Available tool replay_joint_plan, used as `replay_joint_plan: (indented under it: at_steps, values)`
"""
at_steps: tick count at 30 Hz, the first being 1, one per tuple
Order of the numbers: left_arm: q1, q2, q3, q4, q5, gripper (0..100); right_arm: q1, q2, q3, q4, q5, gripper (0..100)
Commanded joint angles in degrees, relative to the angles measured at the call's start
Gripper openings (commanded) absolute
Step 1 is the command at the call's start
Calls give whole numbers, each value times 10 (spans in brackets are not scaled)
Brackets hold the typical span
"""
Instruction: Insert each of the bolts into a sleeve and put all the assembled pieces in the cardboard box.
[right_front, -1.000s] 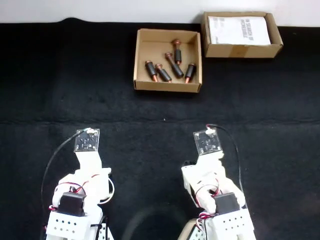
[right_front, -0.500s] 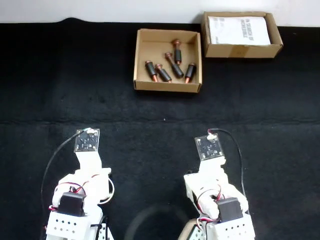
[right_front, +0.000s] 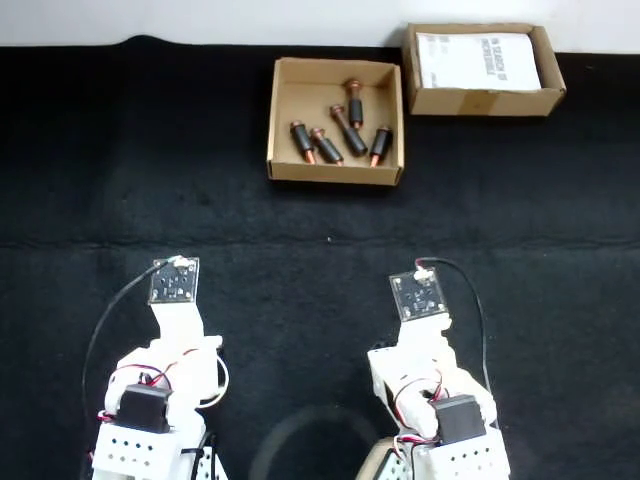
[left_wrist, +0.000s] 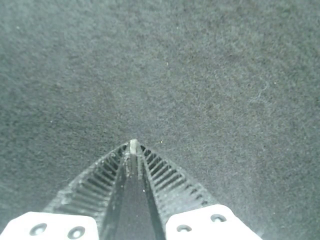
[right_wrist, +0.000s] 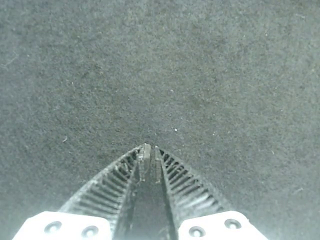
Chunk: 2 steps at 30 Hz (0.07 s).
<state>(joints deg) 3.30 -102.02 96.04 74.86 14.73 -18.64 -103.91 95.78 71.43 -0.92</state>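
Cardboard box (right_front: 335, 173) held all five sleeved bolts (right_front: 349, 133); I judged the task finished.
Left gripper (left_wrist: 132, 148) and right gripper (right_wrist: 146, 151) sat pinched closed, empty, well apart from it; no further pick seemed needed.

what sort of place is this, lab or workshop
Probably a robotics lab bench rather than a working shop: two small robot arms sit side by side on a black cloth, facing a cardboard box of sleeved bolts and a second box holding a printed sheet.
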Motion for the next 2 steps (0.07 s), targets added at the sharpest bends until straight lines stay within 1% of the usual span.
replay_joint_plan:
  at_steps: [1, 2]
  values:
    - [5, -4, 12, 1, 0, 10, 6, -11, 77, 1, -4, 8]
    - [5, -4, 12, 1, 0, 10, 6, -11, 77, 1, -4, 8]
